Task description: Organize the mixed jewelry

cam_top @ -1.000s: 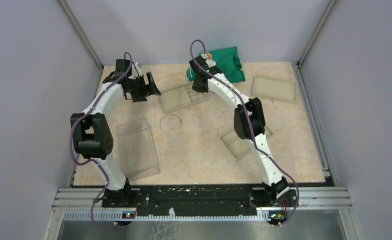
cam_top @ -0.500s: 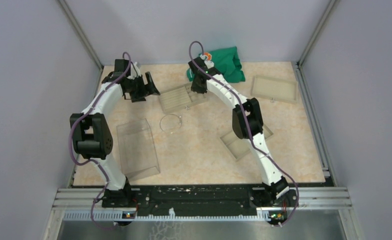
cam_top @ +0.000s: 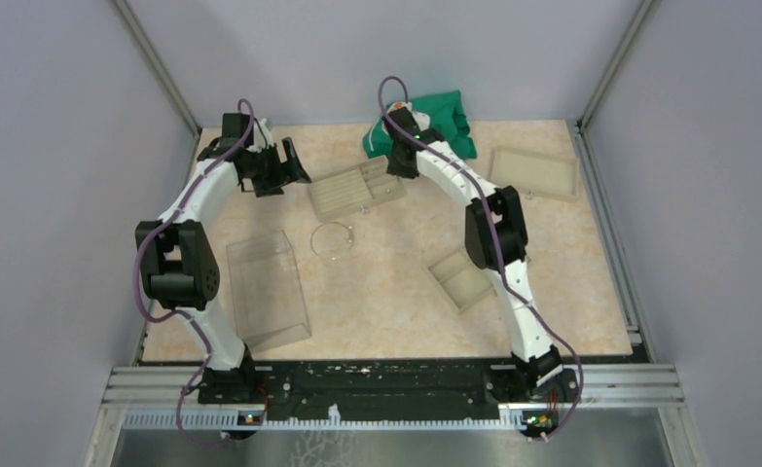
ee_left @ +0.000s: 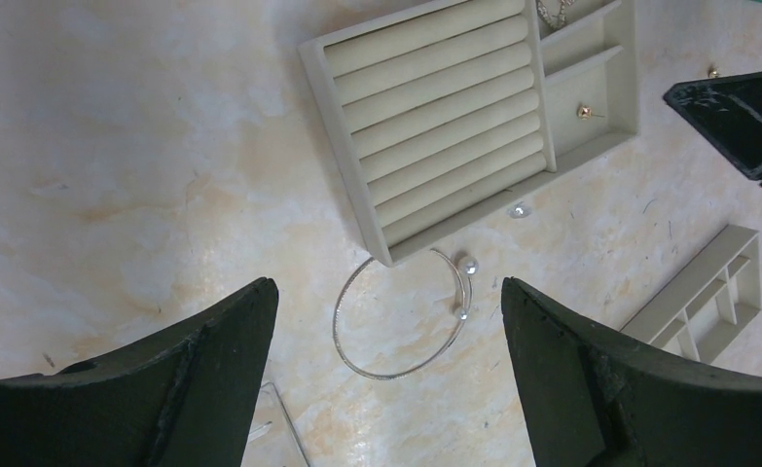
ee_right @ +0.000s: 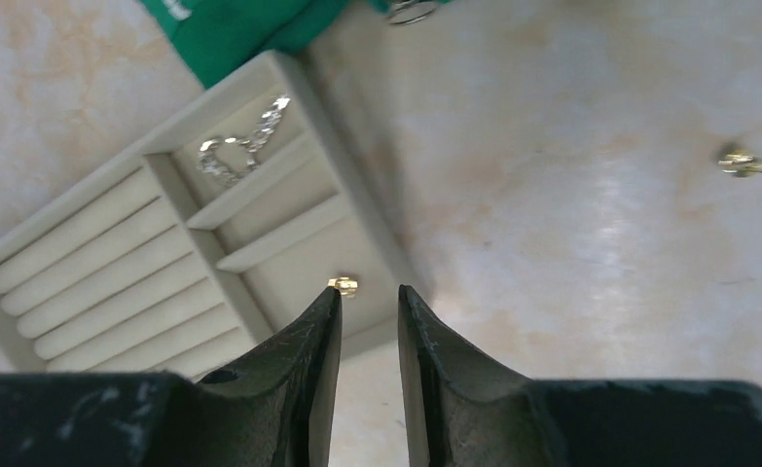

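Lower middle of the right wrist view: right gripper (ee_right: 369,292), fingers parted by a narrow gap with nothing between them, tips just short of a gold stud (ee_right: 343,285) lying in a compartment of the ring tray (ee_right: 114,253).
Left gripper (ee_left: 386,282): spread wide, empty, hanging beside the ring tray's left end.
Hoop's place: flat on the table (ee_left: 114,146), centre of the left wrist view, at the tray's lower corner.
Loose pieces: second stud (ee_right: 740,161) near the right edge; pale piece (ee_left: 519,209) just beside the tray.
Step, as judged: one stud looks lodged; the loose stud seems next.
Doing it well: descend straight, straddle the stud, close softly, and lift clear of the tray wall before travelling.
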{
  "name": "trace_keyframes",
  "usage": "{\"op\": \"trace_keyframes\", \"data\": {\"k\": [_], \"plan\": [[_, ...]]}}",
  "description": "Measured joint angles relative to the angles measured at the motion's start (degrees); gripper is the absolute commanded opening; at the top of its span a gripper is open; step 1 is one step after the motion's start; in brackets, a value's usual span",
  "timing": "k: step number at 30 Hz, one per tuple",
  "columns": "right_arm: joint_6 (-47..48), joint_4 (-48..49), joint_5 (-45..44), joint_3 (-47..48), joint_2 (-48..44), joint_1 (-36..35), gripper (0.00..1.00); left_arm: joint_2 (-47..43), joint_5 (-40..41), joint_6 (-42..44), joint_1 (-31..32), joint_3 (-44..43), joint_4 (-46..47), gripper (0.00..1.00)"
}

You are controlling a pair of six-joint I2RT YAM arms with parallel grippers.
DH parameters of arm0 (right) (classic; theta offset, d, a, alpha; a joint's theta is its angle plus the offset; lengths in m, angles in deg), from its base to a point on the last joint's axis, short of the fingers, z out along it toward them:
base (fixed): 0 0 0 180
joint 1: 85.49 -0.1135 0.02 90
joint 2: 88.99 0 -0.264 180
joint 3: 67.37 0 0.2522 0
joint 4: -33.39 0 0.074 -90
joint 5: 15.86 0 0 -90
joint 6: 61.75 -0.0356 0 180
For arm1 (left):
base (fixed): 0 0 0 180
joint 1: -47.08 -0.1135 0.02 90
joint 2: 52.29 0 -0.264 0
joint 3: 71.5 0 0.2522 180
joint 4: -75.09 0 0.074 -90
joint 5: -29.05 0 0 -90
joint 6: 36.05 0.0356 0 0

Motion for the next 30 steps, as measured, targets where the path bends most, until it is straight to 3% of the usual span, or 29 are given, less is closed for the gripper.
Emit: {"op": "trace_keyframes", "data": {"k": [8, 17, 23, 30], "plan": [[3.9, 1.7, -1.6, -9.4, -6.9, 7.5, 0.33, 0.0, 0.0, -0.2, 0.0, 0.0, 0.0, 0.91], [4.4, -2.4, -2.4, -6.0, -4.4, 11.7, 0.37, 0.0, -0.1, -0.2, 0.0, 0.0, 0.0, 0.91], [6.1, -3.3, -1.8, -4.5, -0.8, 12.0, 0.48, 0.0, -0.1, -0.2, 0.0, 0.0, 0.0, 0.91], [10.6, -2.4, 1.0, -4.5, 0.1, 13.6, 0.49, 0.0, -0.1, -0.2, 0.0, 0.0, -0.1, 0.91]]}}
